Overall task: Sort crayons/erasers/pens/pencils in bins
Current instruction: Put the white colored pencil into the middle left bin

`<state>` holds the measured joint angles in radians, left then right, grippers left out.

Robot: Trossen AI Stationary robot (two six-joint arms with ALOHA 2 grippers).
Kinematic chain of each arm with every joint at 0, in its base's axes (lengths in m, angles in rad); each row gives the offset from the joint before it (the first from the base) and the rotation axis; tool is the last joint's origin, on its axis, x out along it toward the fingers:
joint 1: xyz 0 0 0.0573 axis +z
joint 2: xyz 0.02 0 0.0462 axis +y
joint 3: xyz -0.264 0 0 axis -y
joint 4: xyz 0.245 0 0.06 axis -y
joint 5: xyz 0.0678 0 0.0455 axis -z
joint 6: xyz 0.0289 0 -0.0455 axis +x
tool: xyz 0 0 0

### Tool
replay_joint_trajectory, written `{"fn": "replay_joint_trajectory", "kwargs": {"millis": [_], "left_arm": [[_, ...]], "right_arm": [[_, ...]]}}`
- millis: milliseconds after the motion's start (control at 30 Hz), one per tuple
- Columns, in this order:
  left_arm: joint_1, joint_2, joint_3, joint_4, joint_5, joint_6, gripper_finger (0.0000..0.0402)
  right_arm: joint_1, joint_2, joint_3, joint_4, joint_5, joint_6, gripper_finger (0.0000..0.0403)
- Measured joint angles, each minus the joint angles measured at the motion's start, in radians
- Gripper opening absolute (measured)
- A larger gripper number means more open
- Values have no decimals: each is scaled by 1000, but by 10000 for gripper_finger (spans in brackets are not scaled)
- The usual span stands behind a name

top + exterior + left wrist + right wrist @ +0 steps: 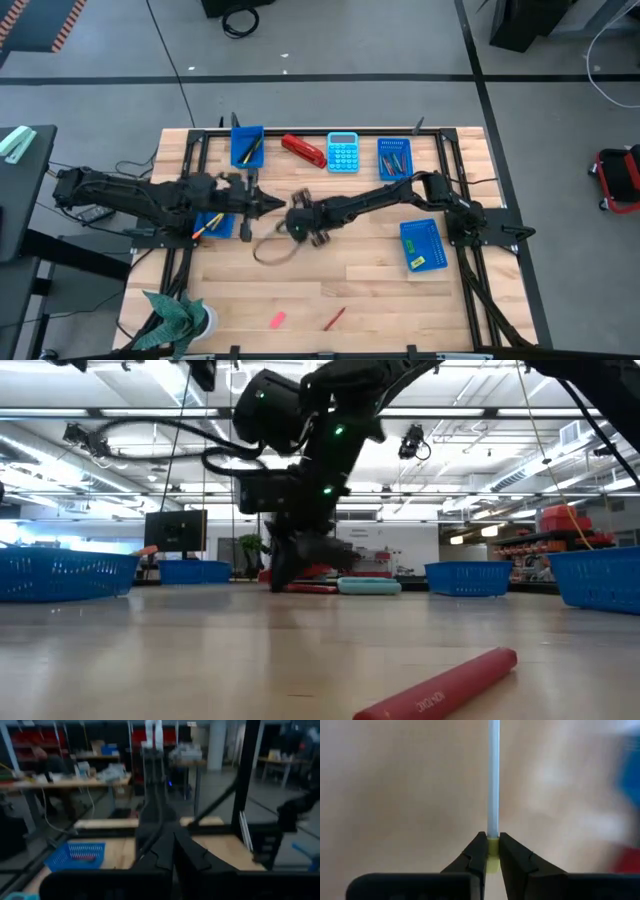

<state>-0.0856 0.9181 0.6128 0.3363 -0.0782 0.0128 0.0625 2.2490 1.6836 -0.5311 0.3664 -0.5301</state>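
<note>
My right gripper is clamped on a white pencil at its yellow-green end, over mid-table. My left gripper, fingers pressed together and empty, sits just at its nine o'clock. A red crayon lies at six o'clock, a pink eraser beside it. Blue bins stand at three, ten and one o'clock.

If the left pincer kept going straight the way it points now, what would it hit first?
Probably the right arm: seen from above, the shut left pincer points toward the table's middle, where the right one sits close ahead, clamped on a white pencil. That one is much lower, so the left would pass over it.
</note>
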Motion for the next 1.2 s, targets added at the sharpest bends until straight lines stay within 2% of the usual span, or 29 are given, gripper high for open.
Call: {"fn": "replay_joint_trajectory", "kwargs": {"millis": [67,233,333,667,900,1200], "left_arm": [[5,-37,0,-4,-21,0,20],[11,-122,-1,-32,-34,0,15],[10,-153,-1,-31,-33,9,15],[10,-181,-1,-62,-34,51,24],[10,-216,-2,-74,-34,52,14],[10,-317,-2,-210,-34,51,24]], "right_arm": [[-10,-1,1,83,79,-25,47],[-12,-1,28,165,45,-73,47],[-24,1,29,223,65,-124,47],[-105,3,26,599,64,-346,47],[-146,3,26,607,18,-555,47],[-157,3,26,650,17,-801,47]]}}
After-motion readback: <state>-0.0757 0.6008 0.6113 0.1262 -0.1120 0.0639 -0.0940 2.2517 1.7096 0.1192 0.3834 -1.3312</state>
